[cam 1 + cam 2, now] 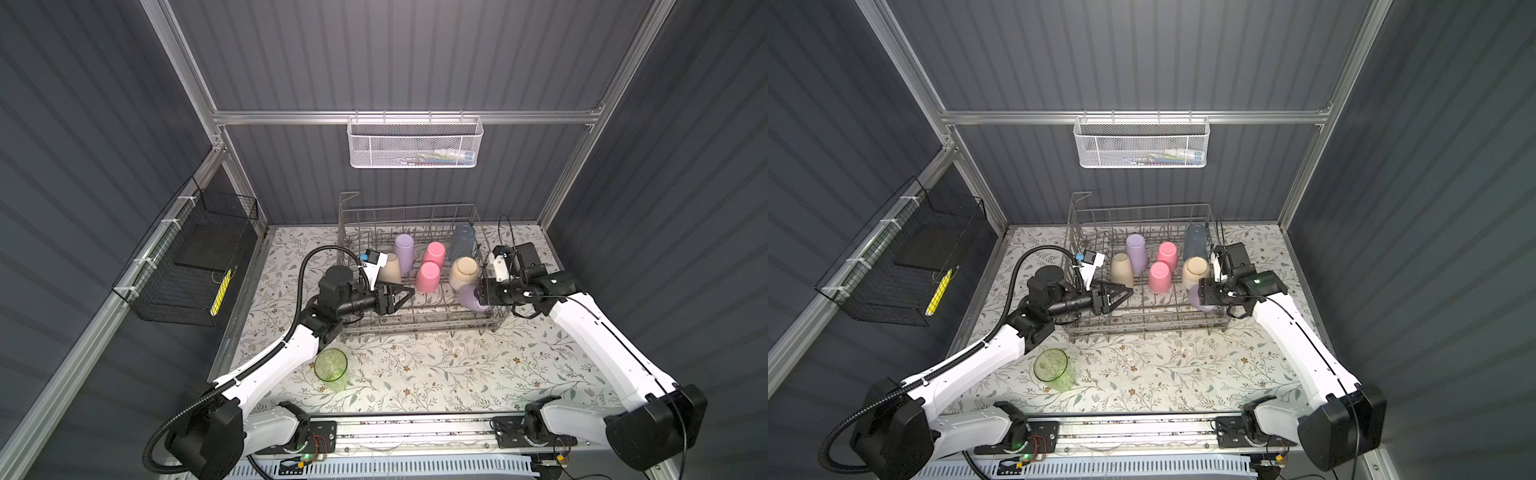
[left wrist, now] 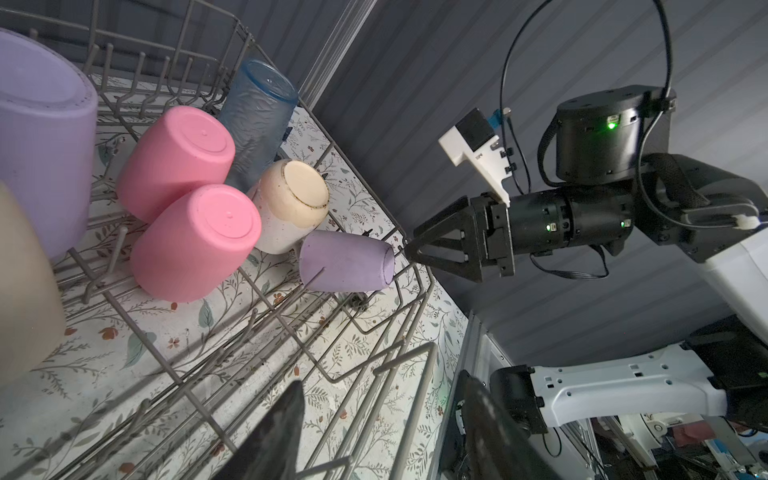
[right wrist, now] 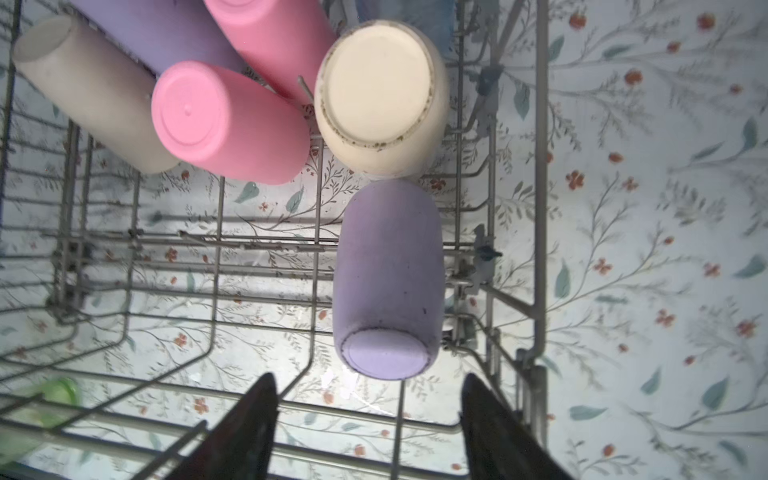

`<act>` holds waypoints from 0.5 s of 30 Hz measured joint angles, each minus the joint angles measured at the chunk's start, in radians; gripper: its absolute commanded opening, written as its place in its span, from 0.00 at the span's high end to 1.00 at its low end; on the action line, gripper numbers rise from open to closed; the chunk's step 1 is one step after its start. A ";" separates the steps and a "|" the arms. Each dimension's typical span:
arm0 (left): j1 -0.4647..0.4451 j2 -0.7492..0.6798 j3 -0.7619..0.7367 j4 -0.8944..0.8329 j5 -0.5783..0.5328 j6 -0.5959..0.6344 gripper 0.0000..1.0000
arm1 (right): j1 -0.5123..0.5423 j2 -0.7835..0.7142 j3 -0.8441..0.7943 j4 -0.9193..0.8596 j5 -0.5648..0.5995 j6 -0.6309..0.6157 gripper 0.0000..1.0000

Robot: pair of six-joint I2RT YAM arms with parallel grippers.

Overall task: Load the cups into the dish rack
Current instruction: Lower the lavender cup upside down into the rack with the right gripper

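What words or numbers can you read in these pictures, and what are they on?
None can be read for sure.
Items in the white mesh basket: print too blurred to read.
Yellow strip in the black wire basket: dark marks too small to read.
Pink cups: bases plain, no writing.

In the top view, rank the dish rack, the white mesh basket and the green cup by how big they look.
Largest first: dish rack, white mesh basket, green cup. No two look alike in size.
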 measured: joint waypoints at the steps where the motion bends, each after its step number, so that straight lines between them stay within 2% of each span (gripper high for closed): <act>1: 0.000 0.000 -0.001 0.001 0.000 0.000 0.39 | -0.003 0.000 -0.005 0.000 -0.002 0.000 0.16; 6: 0.000 0.001 -0.003 0.008 0.000 0.000 0.39 | -0.008 0.026 -0.035 0.006 -0.016 0.000 0.10; 15: 0.000 0.001 -0.005 0.007 0.000 0.000 0.39 | -0.008 0.104 -0.037 0.034 -0.039 -0.001 0.07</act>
